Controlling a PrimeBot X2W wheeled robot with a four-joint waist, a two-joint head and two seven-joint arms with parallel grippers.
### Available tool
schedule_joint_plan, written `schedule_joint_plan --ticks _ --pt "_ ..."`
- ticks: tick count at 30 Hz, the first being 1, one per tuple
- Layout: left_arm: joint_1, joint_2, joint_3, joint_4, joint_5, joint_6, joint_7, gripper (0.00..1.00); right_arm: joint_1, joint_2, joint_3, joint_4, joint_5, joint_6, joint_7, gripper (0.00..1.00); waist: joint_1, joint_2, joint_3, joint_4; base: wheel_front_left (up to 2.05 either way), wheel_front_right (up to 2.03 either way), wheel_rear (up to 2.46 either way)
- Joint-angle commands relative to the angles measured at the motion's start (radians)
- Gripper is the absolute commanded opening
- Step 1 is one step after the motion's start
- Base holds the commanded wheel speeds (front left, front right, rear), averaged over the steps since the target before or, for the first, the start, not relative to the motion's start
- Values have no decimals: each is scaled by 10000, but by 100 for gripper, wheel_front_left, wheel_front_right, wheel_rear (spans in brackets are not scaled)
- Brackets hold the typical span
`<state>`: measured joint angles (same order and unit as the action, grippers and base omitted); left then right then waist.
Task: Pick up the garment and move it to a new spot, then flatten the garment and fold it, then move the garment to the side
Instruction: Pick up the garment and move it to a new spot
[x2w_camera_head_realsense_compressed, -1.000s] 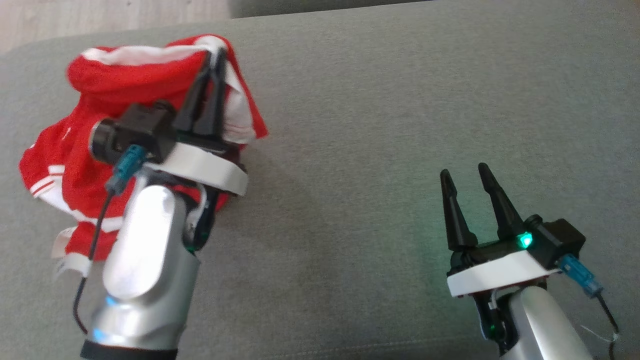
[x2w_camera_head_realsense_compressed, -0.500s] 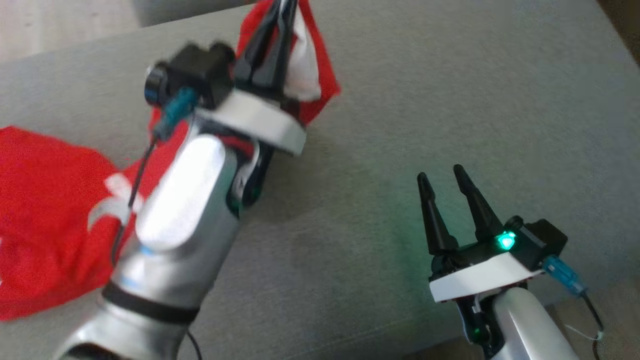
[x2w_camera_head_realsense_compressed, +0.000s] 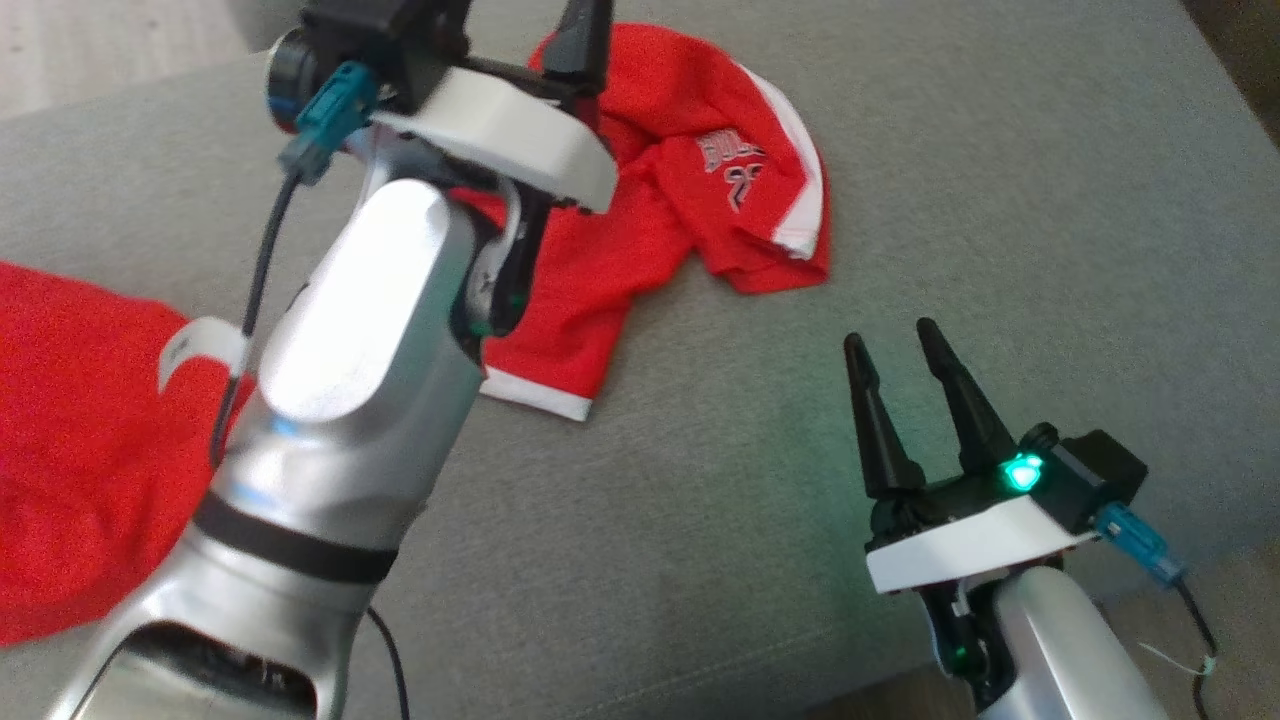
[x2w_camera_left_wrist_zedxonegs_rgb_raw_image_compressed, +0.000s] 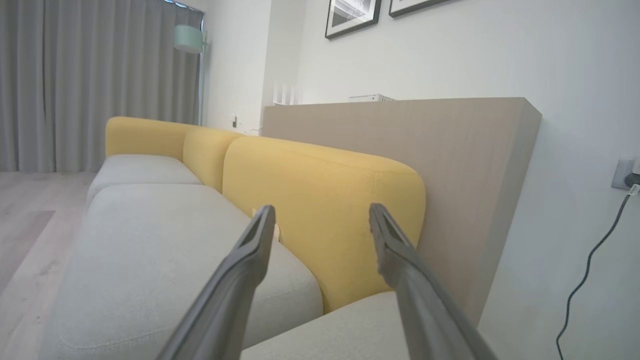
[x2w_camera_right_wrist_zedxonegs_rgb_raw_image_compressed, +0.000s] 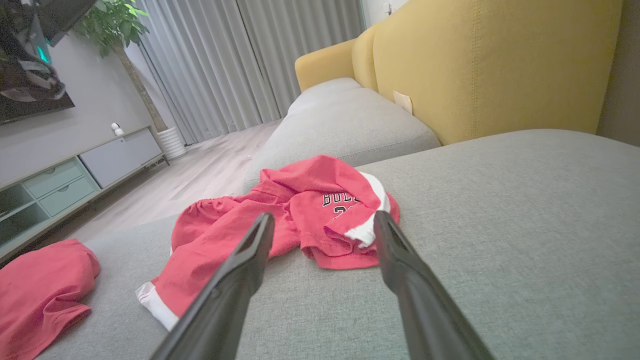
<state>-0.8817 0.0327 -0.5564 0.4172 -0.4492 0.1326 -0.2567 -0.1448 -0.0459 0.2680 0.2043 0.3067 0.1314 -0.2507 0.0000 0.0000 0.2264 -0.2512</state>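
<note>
Garment (x2w_camera_head_realsense_compressed: 700, 190) lies crumpled on grey cushion (x2w_camera_head_realsense_compressed: 1000, 180), approx 12 o'clock in head view. L gripper (x2w_camera_left_wrist_zedxonegs_rgb_raw_image_compressed: 321, 212) hangs above it, jaws wide, nothing btwn. R gripper (x2w_camera_head_realsense_compressed: 890, 335) at 4 o'clock, jaws apart, empty. Flatten prob next: pinch white hem (x2w_camera_head_realsense_compressed: 535, 392) w/ one gripper, opp. edge w/ other, pull apart low & slow. Avoid 2nd red cloth (x2w_camera_head_realsense_compressed: 80, 450) at 9 o'clock.

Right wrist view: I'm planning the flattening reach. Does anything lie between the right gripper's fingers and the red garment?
Nothing visible does. Bare grey cushion lies between the right gripper and the crumpled red garment ahead. A second red cloth lies off to the side, clear of that path.
</note>
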Motion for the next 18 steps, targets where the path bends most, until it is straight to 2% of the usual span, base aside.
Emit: schedule_joint_plan --ticks 1,6,7,13,18 --pt "-95 225 482 -423 194 -25 -48 100 -239 -43 131 -322 -63 -7 -111 100 0 0 -147 314 0 0 0" --pt "989 687 1231 -905 800 -292 -49 100 -86 -43 -267 -236 -293 -7 -111 100 0 0 -568 1125 0 0 0" --pt "1596 922 1468 -1237 1076 -410 -49 100 -11 -43 -449 -209 -399 -7 -111 100 0 0 -772 1446 0 0 0" --pt "3966 1578 2132 -2515 1740 -796 -50 100 314 -43 -954 -206 -638 -7 -111 100 0 0 -1435 2236 0 0 0" --pt "6124 1574 2670 -3584 2034 -1025 -50 100 688 -43 -1255 -286 -774 -7 -111 100 0 0 -1925 2725 0 0 0"
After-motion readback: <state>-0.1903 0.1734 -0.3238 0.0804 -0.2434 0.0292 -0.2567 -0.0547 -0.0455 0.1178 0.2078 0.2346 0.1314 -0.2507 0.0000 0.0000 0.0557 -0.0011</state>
